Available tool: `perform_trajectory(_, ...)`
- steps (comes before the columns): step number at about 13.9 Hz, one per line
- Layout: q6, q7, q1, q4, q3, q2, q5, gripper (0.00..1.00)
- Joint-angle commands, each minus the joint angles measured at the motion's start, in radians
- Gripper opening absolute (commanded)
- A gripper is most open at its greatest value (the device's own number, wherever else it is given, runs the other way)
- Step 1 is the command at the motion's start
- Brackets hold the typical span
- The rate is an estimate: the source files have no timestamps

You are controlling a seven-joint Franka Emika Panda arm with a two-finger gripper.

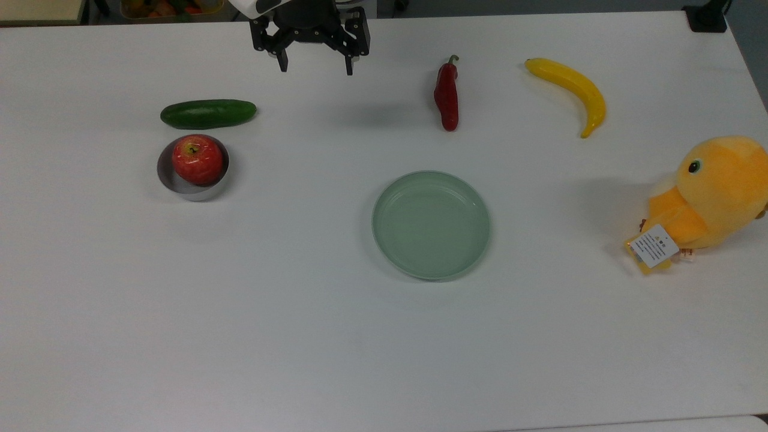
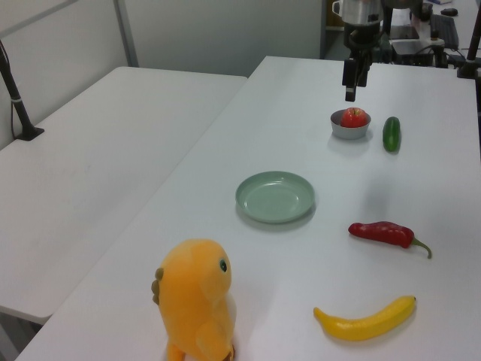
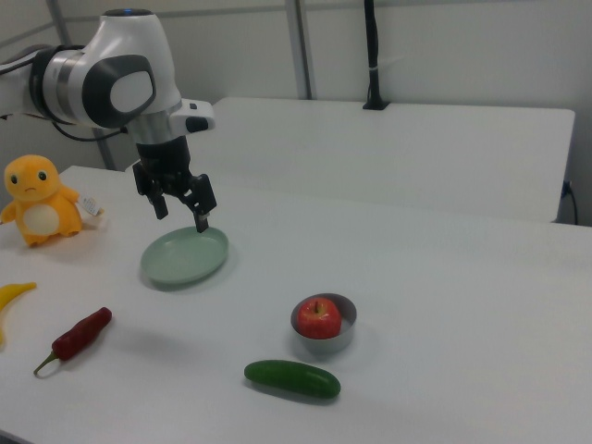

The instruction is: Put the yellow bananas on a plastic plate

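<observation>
Near the table's (image 1: 240,312) far edge in the top view, gripper (image 1: 316,65) hangs fingers-down, spread open, holding nothing. Banana (image 1: 570,90) lies toward the far right corner, well apart from the plate (image 1: 431,225), which sits mid-table, empty. Red pepper (image 1: 447,93) lies between gripper and banana; cucumber (image 1: 208,113) lies just beyond the apple (image 1: 197,159) in its metal bowl (image 1: 171,180).

Left view: gripper (image 2: 351,89) points straight down above the table, on the near side of the bowl (image 2: 350,129). Banana (image 2: 366,318) near the front edge, plush duck (image 2: 197,299) to its left.

Right view: arm elbow up, wrist vertical, gripper (image 3: 181,211) open above the table beside the plate (image 3: 184,256). Banana (image 3: 11,296) at the right view's left edge.
</observation>
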Motion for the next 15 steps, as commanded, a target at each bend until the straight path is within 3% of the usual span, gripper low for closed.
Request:
perform_trajectory(1,0.017,-0.047,-0.012,-0.010,0.003,0.000,-0.028,1.00)
perform_trajectory(8,0.019,-0.040,-0.024,-0.015,0.001,-0.013,-0.027,1.00)
perform_trajectory(15,0.030,0.011,-0.044,-0.085,-0.003,-0.037,-0.019,1.00)
